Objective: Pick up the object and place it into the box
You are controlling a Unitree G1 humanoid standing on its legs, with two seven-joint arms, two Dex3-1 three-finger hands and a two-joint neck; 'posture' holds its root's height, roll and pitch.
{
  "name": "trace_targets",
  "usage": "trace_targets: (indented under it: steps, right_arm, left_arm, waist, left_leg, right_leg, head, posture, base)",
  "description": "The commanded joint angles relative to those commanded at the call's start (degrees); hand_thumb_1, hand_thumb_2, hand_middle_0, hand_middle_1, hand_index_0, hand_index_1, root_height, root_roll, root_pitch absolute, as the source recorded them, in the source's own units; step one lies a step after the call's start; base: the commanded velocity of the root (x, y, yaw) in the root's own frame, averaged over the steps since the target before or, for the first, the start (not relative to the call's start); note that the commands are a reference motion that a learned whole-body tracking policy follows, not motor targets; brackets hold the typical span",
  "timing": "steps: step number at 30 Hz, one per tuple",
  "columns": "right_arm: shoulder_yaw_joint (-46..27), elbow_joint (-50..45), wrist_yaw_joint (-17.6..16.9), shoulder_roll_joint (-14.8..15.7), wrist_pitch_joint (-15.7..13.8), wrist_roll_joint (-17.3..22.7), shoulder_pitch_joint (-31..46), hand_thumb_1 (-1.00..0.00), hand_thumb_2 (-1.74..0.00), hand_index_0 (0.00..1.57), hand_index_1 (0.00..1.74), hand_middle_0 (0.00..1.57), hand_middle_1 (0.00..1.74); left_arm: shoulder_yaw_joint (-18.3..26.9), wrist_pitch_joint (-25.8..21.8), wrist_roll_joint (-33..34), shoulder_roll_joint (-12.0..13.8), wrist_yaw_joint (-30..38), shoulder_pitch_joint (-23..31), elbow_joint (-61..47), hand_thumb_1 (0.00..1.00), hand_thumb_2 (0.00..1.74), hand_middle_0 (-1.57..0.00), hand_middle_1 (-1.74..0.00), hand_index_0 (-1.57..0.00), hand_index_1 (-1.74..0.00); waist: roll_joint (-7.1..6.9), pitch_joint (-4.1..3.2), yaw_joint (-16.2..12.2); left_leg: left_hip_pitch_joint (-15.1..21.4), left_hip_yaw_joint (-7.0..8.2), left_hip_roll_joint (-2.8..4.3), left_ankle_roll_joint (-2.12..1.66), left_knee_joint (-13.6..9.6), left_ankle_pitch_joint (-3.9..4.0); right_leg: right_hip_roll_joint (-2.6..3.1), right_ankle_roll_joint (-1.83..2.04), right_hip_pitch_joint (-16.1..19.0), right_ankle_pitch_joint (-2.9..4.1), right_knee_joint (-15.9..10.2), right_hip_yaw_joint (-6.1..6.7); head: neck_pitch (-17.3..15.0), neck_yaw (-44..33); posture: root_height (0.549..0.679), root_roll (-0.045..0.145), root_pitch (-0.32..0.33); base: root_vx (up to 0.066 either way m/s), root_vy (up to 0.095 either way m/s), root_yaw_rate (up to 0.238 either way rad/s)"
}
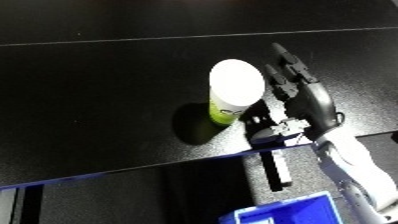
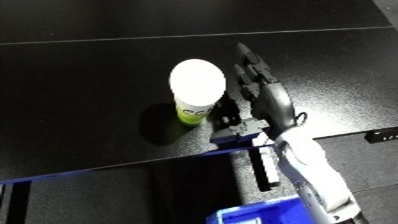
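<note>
Left eye view, cup (image 1: 234,95) upright, white lid up, right hand (image 1: 306,102) beside it, fingers (image 1: 289,62) straight, holding nothing

Right hand (image 1: 300,97) reaching up from the lower right on a white and silver forearm (image 1: 360,170), fingers (image 2: 253,67) stretched straight and pointing away, thumb (image 2: 225,111) spread out to the left, nothing held.

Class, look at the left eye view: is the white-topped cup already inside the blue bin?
No: the cup stands upright on the black table, beside the right robot hand, while the blue bin sits at the lower edge.
</note>
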Motion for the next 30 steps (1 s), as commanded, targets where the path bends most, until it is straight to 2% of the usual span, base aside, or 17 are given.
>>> trace_targets:
  steps: [9,13,19,29,30]
  right_arm:
    - [4.3,3.6,0.9,2.3,0.9,0.5,-5.3,0.0,0.0,0.0,0.0,0.0,0.0]
    - [5.8,4.7,0.8,3.5,1.0,0.6,-7.5,-0.2,-0.35,0.31,0.35,0.31,0.35]
    - [6.8,5.9,0.6,4.8,0.5,-0.1,-10.2,-0.5,-0.87,0.79,0.87,0.79,0.87]
    - [7.6,6.0,-0.3,4.3,-0.5,0.8,-12.2,-1.0,-1.74,1.57,1.74,1.57,1.74]
    - [7.6,5.9,-0.4,4.1,-0.7,0.8,-12.1,-1.0,-1.74,1.57,1.74,1.57,1.74]
  left_arm:
    - [-0.9,0.6,-1.2,-0.4,0.2,-0.7,-0.5,0.0,0.0,0.0,0.0,0.0,0.0]
    - [-0.8,0.6,-2.8,-0.6,0.4,-0.9,-1.1,0.0,0.0,0.0,0.0,0.0,0.0]
    - [-1.2,1.2,-3.1,-1.1,0.8,-0.6,-2.6,0.0,0.0,0.0,0.0,0.0,0.0]
    - [-1.2,0.8,-2.9,-0.8,1.0,-0.5,-3.1,0.0,0.0,0.0,0.0,0.0,0.0]
    - [-1.2,0.8,-2.9,-0.8,1.0,-0.5,-3.2,0.0,0.0,0.0,0.0,0.0,0.0]
  waist:
    - [0.72,0.56,1.1]
    - [0.96,0.69,1.6]
    - [1.41,1.05,2.3]
    - [1.75,1.37,2.6]
    - [1.76,1.39,2.6]
  left_leg:
    - [-0.1,-0.18,-0.47,-0.15,0.0,0.18]
    - [-0.2,-0.22,-0.53,-0.21,0.0,0.23]
    - [-0.4,-0.37,-0.84,-0.17,0.2,0.21]
    - [-0.7,-0.39,-1.2,-0.21,-0.2,0.5]
    - [-0.8,-0.37,-1.19,-0.19,-0.2,0.48]
  right_leg:
    - [-0.06,-0.14,-0.3,-0.04,0.2,0.21]
    - [-0.19,-0.16,-0.4,-0.07,0.3,0.22]
    - [-0.23,-0.22,-0.6,-0.18,0.6,0.26]
    - [0.03,-0.34,-1.0,-0.26,0.8,0.47]
    - [0.05,-0.35,-1.1,-0.28,0.8,0.47]
  head:
    - [0.2,1.6]
    - [0.1,2.2]
    - [2.6,3.3]
    - [4.6,3.7]
    - [4.9,3.8]
  posture:
    - [0.602,0.061,-0.064]
    - [0.602,0.063,-0.064]
    - [0.601,0.063,-0.064]
    - [0.601,0.063,-0.057]
    - [0.601,0.063,-0.056]
  base:
    - [0.009,0.018,0.039]
    - [0.011,0.015,0.039]
    - [0.012,0.005,0.065]
    - [-0.007,0.004,0.023]
    - [-0.019,-0.002,-0.003]
